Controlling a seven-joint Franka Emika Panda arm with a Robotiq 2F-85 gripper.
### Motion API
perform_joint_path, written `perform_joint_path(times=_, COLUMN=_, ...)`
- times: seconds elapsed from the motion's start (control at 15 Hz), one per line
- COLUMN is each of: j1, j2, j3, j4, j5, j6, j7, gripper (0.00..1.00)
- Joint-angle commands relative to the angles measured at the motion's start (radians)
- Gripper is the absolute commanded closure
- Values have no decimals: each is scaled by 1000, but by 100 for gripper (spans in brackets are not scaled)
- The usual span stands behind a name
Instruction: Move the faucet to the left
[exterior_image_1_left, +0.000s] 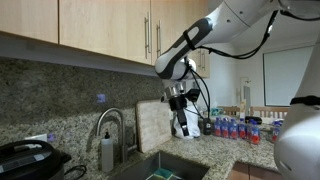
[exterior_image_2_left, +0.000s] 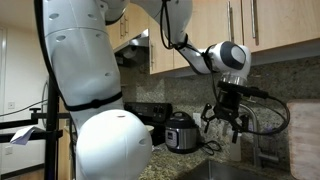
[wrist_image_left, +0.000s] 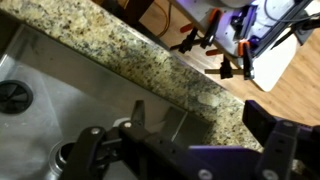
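- The black two-finger gripper (wrist_image_left: 175, 135) fills the lower edge of the wrist view. Its jaws stand wide apart with nothing between them.
- Below it lies a brushed stainless-steel sink basin (wrist_image_left: 60, 90), with a round dark drain (wrist_image_left: 12, 95) at 9 o'clock in that view.
- A speckled tan granite countertop (wrist_image_left: 120, 50) crosses the wrist view from 10 o'clock to 4 o'clock.
- In both exterior views the gripper (exterior_image_1_left: 180, 105) (exterior_image_2_left: 225, 122) hangs pointing down, with its fingers splayed.
- The tall brushed-steel gooseneck faucet (exterior_image_1_left: 121, 130) stands upright behind the sink. It is at 9 o'clock from the gripper, well apart and untouched.
- A small white soap bottle (exterior_image_1_left: 107, 152) stands just beside the faucet, at its 8 o'clock.
- A pale rectangular cutting board (exterior_image_1_left: 152, 122) leans on the backsplash between the faucet and the gripper.
- A round black-and-silver cooker (exterior_image_2_left: 183, 132) sits at 9 o'clock from the gripper.
- Light wooden wall cabinets (exterior_image_1_left: 100, 25) run above, farthest back.
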Motion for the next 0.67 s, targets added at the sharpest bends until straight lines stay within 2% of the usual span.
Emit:
perform_joint_path(times=0.0, j1=39, j2=-58, j3=-53, j4=136, j5=6, j6=-279, j7=45, gripper=0)
perform_joint_path(times=0.13, j1=48, j2=-78, j3=-72, j4=246, j5=4, j6=-451, j7=42, gripper=0)
perform_joint_path(times=0.2, j1=58, j2=-54, j3=-77, j4=174, j5=-5, j6=-341, j7=17, gripper=0)
perform_joint_path(times=0.33, j1=64, j2=-82, j3=-90, j4=242, j5=-5, j6=-430, j7=17, gripper=0)
perform_joint_path(times=0.6, j1=65, j2=-83, j3=-91, j4=248, j5=-4, j6=-439, j7=17, gripper=0)
